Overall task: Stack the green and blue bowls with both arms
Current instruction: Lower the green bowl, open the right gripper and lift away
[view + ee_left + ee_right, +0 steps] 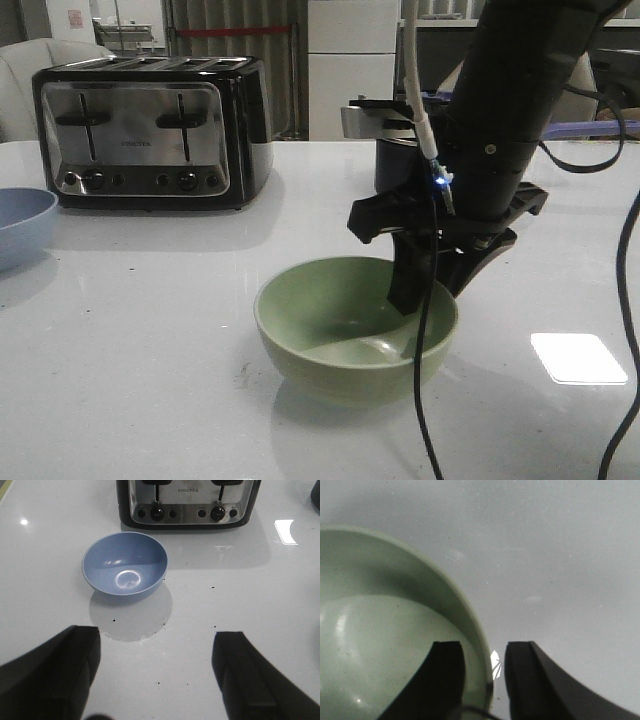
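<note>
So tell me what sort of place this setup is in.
Probably a lab or office staged as a kitchen counter: a four-slot toaster and two bowls, green and blue, sit on a glossy white table, while white cabinets and a barrier belt stand behind.

My right arm comes down steeply from the upper right of the front view, wrist pitched low, its right pincer (432,283) pointing down with the fingers a narrow gap apart. From the right wrist view, one finger (440,680) sits lower and inward, the other (530,680) outside. My left pincer (155,680) hangs above the tabletop, fingers spread wide, gripping nothing.
</note>
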